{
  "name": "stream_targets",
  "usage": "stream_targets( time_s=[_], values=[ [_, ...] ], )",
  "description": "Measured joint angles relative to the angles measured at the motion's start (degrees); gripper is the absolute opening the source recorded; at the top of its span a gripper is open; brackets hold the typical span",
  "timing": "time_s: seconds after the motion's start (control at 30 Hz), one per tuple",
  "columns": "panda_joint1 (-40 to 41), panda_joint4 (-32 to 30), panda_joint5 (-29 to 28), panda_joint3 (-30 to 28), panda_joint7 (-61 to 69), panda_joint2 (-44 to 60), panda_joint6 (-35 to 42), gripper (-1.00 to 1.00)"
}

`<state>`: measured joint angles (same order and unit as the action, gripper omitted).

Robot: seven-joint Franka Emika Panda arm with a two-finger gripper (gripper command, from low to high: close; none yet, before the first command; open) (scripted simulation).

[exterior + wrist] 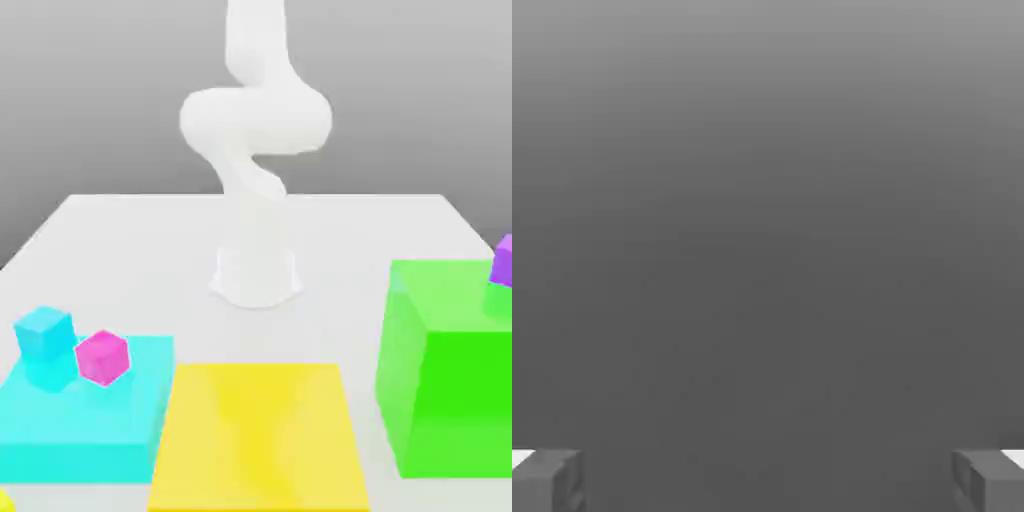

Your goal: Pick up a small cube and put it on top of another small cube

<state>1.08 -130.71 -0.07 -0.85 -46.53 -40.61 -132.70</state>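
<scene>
A sliver of the small bright-yellow cube (4,501) shows at the bottom corner on the exterior view's left, mostly cut off by the frame. A small cyan cube (44,335) and a small magenta cube (102,357) rest side by side on a flat cyan block (90,425). A small purple cube (503,261) sits on the tall green block (450,370) on the exterior view's right. The white arm (255,150) rises from its base at the back of the table. In the hand view my gripper (768,482) is open, its grey fingertips (547,480) far apart, facing plain grey background with nothing between them.
A large flat yellow block (260,435) lies at the front middle, between the cyan block and the green block. The white table (130,250) stretches bare around the arm's base (256,275).
</scene>
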Motion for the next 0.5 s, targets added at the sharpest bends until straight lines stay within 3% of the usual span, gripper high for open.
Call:
stream_targets(
  time_s=[0.5],
  values=[
    [5.68, 6.46, 1.75, -6.82, -2.59, 31.45, -5.56, 0.00]
  ],
)
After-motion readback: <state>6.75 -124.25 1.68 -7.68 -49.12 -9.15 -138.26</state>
